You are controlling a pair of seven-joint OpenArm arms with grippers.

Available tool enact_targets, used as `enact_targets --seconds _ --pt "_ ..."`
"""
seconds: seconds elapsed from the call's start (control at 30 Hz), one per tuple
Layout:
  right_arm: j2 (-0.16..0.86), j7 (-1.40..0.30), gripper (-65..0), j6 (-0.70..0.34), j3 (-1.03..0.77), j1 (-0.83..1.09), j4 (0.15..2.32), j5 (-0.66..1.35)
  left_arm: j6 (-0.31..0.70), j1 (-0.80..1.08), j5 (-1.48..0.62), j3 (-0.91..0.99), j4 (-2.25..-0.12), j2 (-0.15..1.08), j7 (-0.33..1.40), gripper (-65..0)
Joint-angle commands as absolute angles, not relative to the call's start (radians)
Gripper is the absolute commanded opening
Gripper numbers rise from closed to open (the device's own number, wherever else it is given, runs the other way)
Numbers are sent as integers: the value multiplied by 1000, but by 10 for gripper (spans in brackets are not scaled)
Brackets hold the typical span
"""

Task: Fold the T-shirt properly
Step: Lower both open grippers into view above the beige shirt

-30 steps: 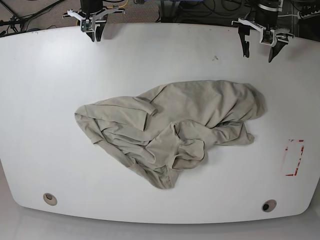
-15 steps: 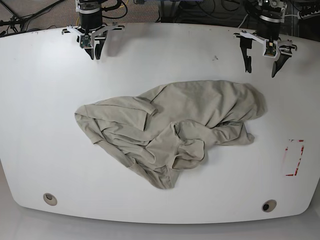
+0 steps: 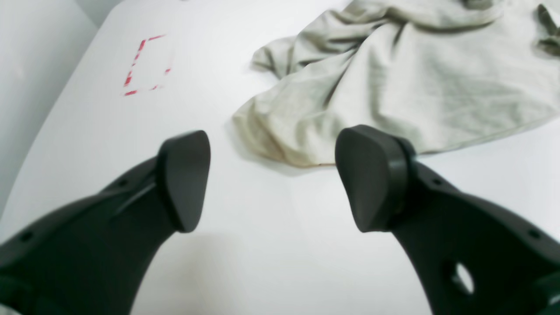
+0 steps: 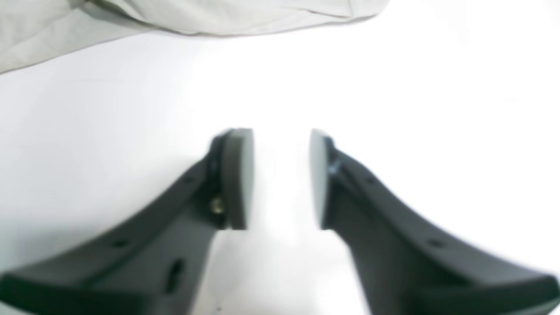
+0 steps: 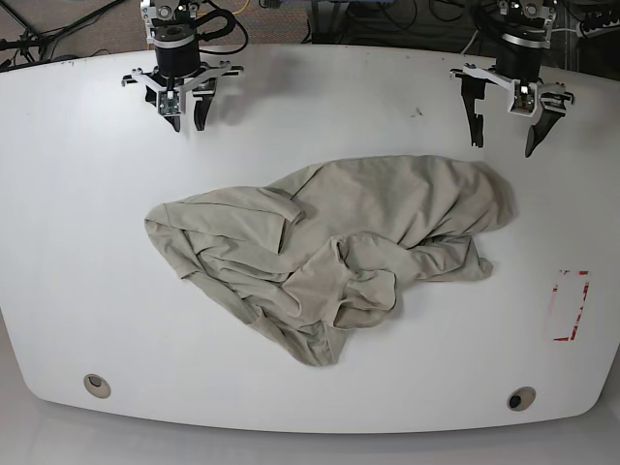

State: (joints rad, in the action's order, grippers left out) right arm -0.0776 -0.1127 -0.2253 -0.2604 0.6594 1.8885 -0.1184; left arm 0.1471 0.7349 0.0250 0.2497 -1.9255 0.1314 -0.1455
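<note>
On the white worktop [image 5: 77, 194] the T-shirt [image 5: 329, 247] lies crumpled; left fingers [image 3: 183, 179] spread wide, right fingers [image 4: 238, 179] slightly parted, both empty.

Soft matt cloth T-shirt [image 5: 329, 247], smooth glossy white table [image 5: 87, 155], matt black plastic fingers [image 3: 183, 179]

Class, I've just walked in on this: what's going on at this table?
A two-armed robot is about to fold a beige T-shirt, which lies crumpled in the middle of a white table. Neither arm is touching it. The left gripper hangs wide open near the shirt's edge; the right gripper is partly open above bare table. Folding hasn't started.
</note>
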Motion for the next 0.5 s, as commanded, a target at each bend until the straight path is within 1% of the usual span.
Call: enact_targets --seconds 0.0,0.2,0.47 --pt "-79 -107 -378 -230 -259 675 1902 -107 142 733 22 257 -1930 139 -158 -169" --pt "-81 -138 -374 -232 -253 658 1905 -106 141 710 27 256 -1917 141 -157 -161" --pt "-79 -222 -372 -237 -261 562 1910 -108 143 652 38 256 -1912 154 -129 -160"
